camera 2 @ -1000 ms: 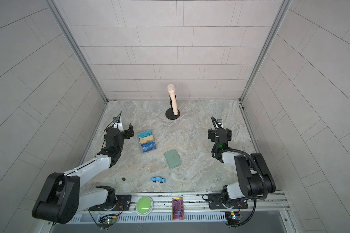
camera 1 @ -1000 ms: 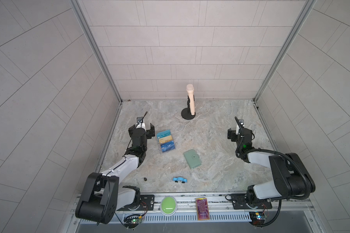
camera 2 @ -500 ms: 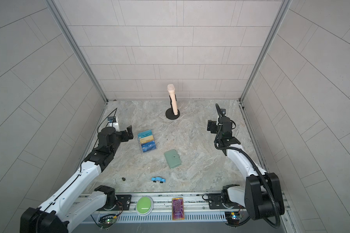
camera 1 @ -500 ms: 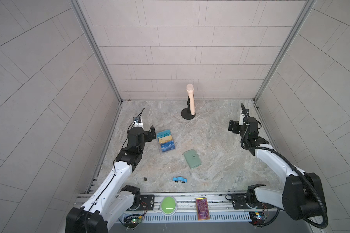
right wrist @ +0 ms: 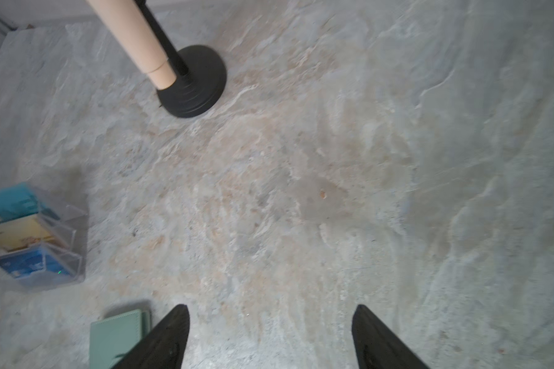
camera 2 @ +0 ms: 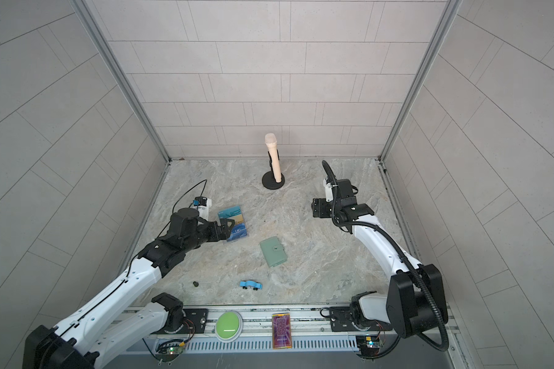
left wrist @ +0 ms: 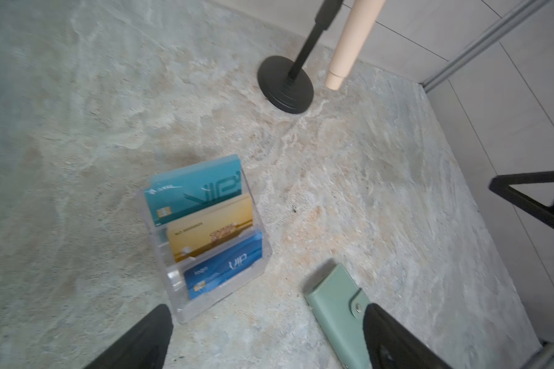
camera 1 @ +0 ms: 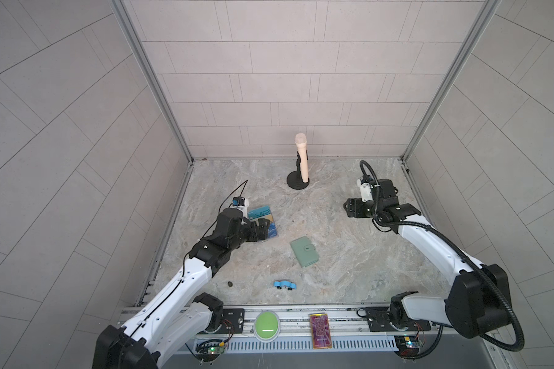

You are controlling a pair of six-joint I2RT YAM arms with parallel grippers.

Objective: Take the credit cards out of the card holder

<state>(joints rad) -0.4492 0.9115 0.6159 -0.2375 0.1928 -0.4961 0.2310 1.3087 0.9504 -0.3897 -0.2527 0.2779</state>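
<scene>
1. Card holder (camera 1: 304, 252) lies flat and shut with its tab snapped, outside both sets of jaws.
2. Left gripper (camera 1: 263, 230): jaws spread wide and empty, near the holder on its left in both top views, just beside the clear stand (left wrist: 162, 255).
3. Right gripper (camera 1: 349, 208): jaws spread and empty, well apart from the holder, to its right.
4. Toy car (camera 1: 284, 285) sits near the holder's front side; the microphone (camera 1: 302, 156) stands well behind the holder.

in a top view the mint-green card holder (camera 1: 304, 252) lies shut and flat near the middle of the marble table (camera 1: 349, 271); the left gripper (camera 1: 263, 230) hangs over the clear card stand (camera 1: 273, 230) to its left; the right gripper (camera 1: 349, 208) hovers well apart on the right; a blue toy car (camera 1: 284, 285) sits nearer the front edge
</scene>
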